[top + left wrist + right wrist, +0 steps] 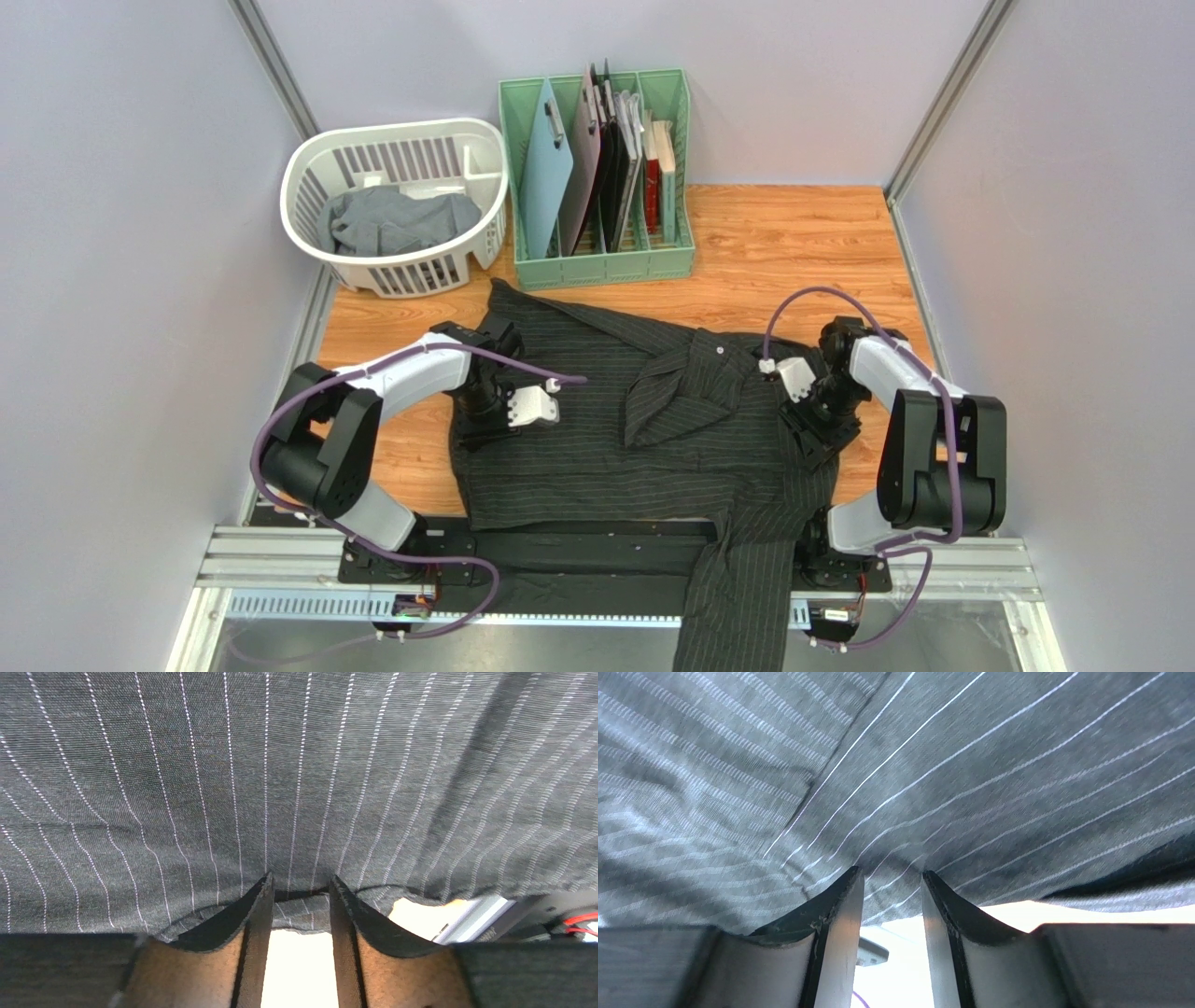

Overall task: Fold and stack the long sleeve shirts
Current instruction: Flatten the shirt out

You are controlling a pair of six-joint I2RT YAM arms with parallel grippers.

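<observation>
The black pinstripe shirt (631, 448) lies spread on the wooden table (786, 252), collar (671, 392) up. One sleeve (730, 602) hangs over the near edge. My left gripper (487, 403) is at the shirt's left edge, my right gripper (818, 424) at its right edge. In the left wrist view the gripper (300, 892) has the striped cloth (281, 777) just beyond its part-open jaws. In the right wrist view the gripper (887, 882) is likewise part open, with the cloth (990, 777) at its fingertips. The plain grey shirt (400, 217) lies crumpled in the basket.
A white laundry basket (463, 147) stands at the back left. A green rack (673, 259) with flat boards and folders stands at the back middle. Grey walls close in both sides.
</observation>
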